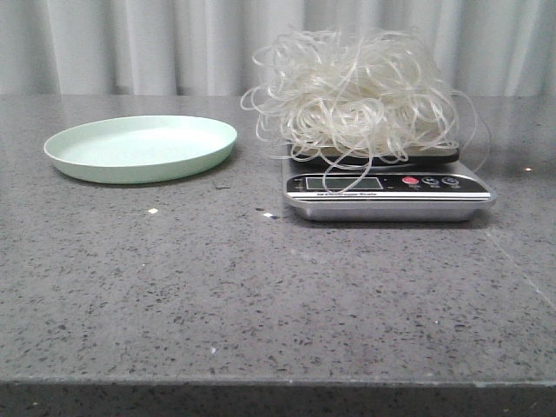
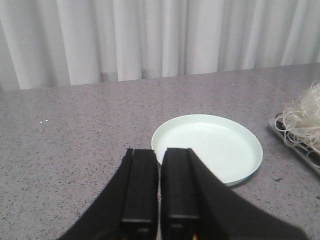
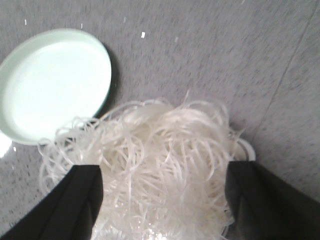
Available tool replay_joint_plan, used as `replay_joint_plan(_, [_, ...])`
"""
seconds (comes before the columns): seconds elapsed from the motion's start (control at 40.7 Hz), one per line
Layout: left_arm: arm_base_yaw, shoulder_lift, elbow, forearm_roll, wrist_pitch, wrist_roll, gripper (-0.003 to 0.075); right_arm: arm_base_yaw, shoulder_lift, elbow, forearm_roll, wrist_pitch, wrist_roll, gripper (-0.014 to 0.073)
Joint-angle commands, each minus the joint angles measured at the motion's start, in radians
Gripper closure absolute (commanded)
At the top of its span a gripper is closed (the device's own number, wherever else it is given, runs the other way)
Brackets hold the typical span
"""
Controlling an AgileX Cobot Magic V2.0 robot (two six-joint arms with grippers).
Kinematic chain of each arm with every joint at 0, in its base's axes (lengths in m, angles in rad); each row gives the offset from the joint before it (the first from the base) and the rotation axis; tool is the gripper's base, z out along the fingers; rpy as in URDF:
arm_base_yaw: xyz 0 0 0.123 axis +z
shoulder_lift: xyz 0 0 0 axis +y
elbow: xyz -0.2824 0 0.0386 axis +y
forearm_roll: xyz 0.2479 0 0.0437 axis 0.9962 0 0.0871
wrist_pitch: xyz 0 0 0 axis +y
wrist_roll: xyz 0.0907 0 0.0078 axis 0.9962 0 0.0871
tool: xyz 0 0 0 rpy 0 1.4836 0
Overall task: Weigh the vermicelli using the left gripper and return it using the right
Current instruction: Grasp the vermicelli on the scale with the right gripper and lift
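1. Vermicelli (image 1: 360,95) heaped on the scale (image 1: 388,191), at 3 o'clock from the plate (image 1: 139,148), long axis running left-right.
2. Left gripper (image 2: 160,190) clenched, empty.
3. Right gripper (image 3: 162,200) spread wide above the noodles.

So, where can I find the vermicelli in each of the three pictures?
Front view: the vermicelli is piled on the scale, right of centre.
Left wrist view: only its edge shows at the right border, on the scale's corner.
Right wrist view: it fills the lower middle, between the open right gripper's fingers.
Shared landmark: the pale green plate, bare in all three views.
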Motion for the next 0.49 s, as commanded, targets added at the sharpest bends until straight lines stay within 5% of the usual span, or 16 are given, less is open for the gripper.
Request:
replay_joint_plan(0.0, [0.003,0.009,-0.027,0.000,-0.082,-0.011,0.0584,-0.002,0.009,-0.037,0.032,-0.011,-0.035,-0.0010])
replay_joint_plan(0.467, [0.003,0.009,-0.027,0.000,-0.082,-0.011,0.0584,-0.002,0.198,-0.037,0.032,0.047,-0.064,-0.0009])
